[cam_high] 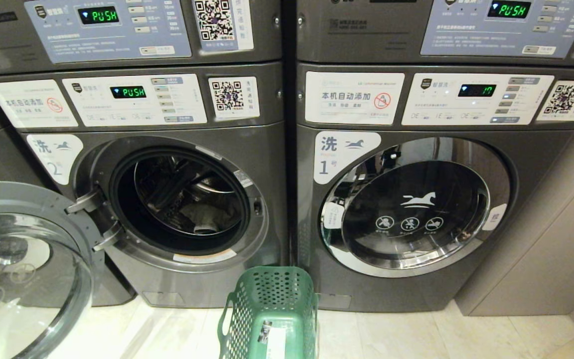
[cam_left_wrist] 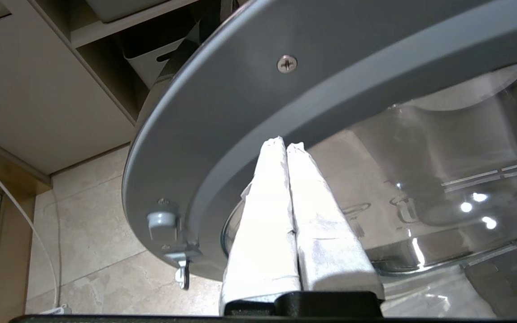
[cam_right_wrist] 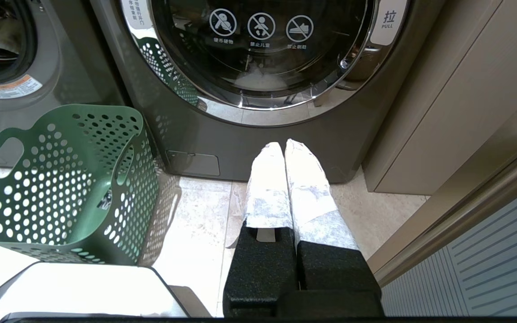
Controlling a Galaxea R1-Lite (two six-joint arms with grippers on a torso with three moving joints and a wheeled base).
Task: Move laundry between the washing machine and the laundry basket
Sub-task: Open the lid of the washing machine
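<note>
Standing open to the left of the washing machine [cam_high: 182, 199], its door [cam_high: 23, 269] leaves the drum free to reach; the left tool [cam_left_wrist: 285, 146], closed on nothing, sits against the door's grey rim. Inside the drum lies the laundry [cam_high: 202, 214], pale and dark cloth. Right of the machine, the laundry basket [cam_high: 272, 309] waits empty. Further right, the right tool [cam_right_wrist: 283, 146] hangs closed and empty.

Pale tiled floor [cam_high: 391, 334] carries the green laundry basket [cam_high: 272, 314].

head cam high, wrist cams low, near floor [cam_right_wrist: 195, 211]
</note>
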